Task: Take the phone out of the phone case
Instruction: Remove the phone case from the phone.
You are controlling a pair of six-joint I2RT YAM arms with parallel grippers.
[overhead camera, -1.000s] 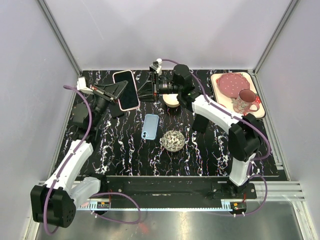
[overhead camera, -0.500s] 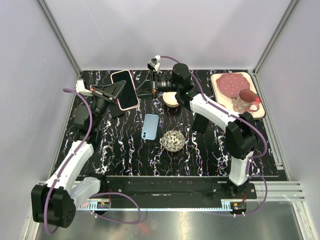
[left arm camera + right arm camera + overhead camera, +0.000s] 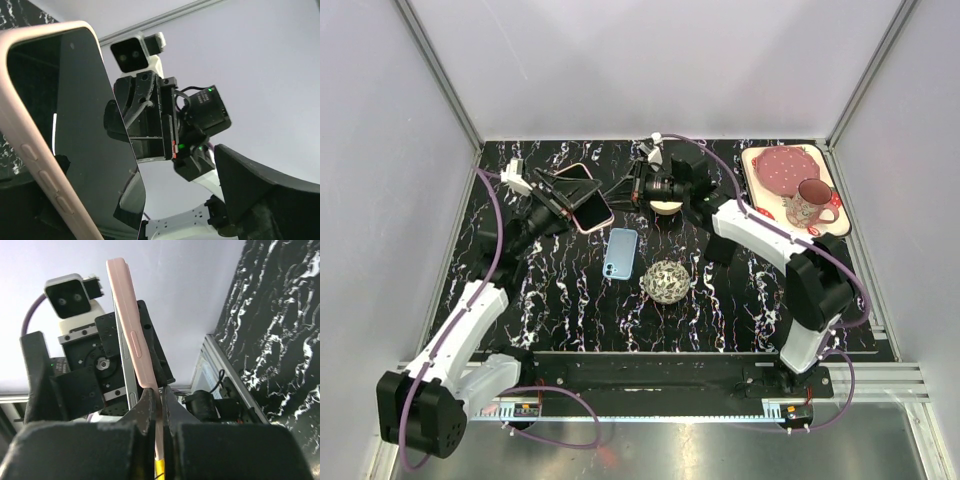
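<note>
The phone in its pink phone case (image 3: 590, 207) hangs tilted above the table's back left, between both arms. My right gripper (image 3: 160, 401) is shut on the pink case's edge (image 3: 126, 315); the phone's silver side (image 3: 129, 382) shows beside the case, standing slightly off it. In the top view the right gripper (image 3: 621, 193) meets the case from the right. My left gripper (image 3: 568, 199) is open: the dark phone screen (image 3: 75, 135) lies along its left side, and its right finger (image 3: 265, 195) stands well clear of it.
A light-blue phone-shaped slab (image 3: 619, 253) lies flat mid-table, with a patterned ball (image 3: 666, 281) just right of it. A small bowl (image 3: 666, 206) sits under the right arm. At the back right a tray (image 3: 757, 158) holds a pink plate and a mug (image 3: 812, 204).
The left gripper has opened and the right gripper has shut on the case edge. The cased phone has shifted toward the near right and turned a little.
</note>
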